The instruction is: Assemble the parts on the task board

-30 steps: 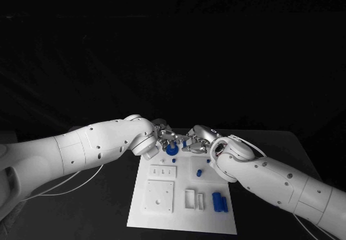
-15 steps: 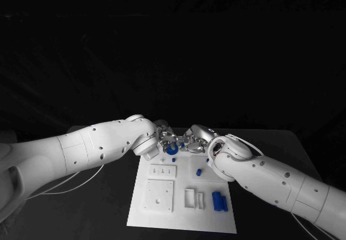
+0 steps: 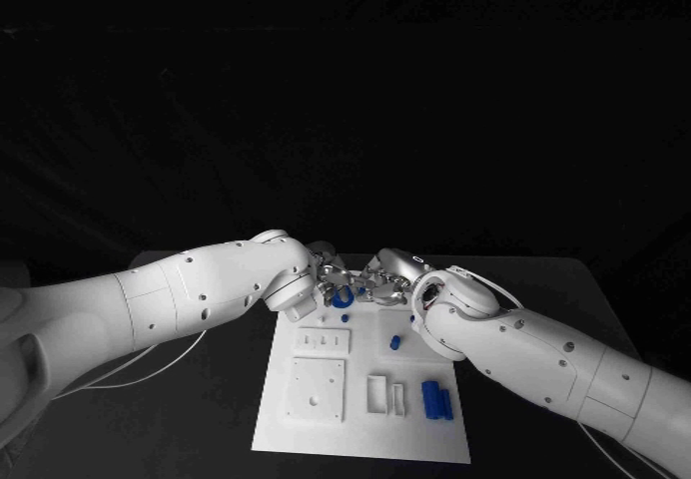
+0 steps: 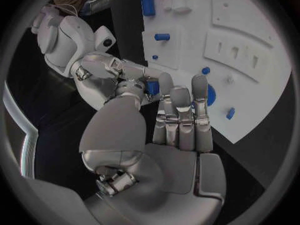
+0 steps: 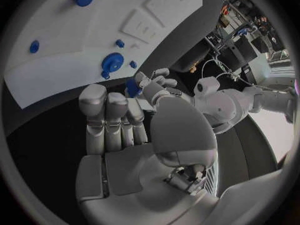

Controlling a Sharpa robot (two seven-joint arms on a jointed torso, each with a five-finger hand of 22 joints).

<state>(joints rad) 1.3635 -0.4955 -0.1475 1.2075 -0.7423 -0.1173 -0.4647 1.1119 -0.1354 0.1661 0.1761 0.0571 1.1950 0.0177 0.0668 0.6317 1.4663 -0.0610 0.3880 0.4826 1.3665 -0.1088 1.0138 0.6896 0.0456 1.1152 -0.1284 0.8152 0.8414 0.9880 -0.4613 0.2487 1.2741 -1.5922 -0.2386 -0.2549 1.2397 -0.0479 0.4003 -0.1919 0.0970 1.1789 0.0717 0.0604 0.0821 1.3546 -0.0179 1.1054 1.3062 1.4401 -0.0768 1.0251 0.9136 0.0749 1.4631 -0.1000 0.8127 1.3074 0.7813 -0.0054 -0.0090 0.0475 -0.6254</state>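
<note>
Several blue parts (image 3: 437,400) lie loose on the task board (image 3: 325,429), so you're early on. Left hand (image 4: 178,112) and right hand (image 5: 115,117) jointly pinch a small blue part (image 4: 152,87) over its far edge.

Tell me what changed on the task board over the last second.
Little changed. Both hands stayed together at the far end of the task board, the right robot hand edging slightly toward the left robot hand. A small blue part sits between their fingertips; who holds it is unclear. The blue parts on the board stayed put.

Both hands (image 3: 357,284) crowd the task board's (image 3: 360,439) far edge — near end open.
</note>
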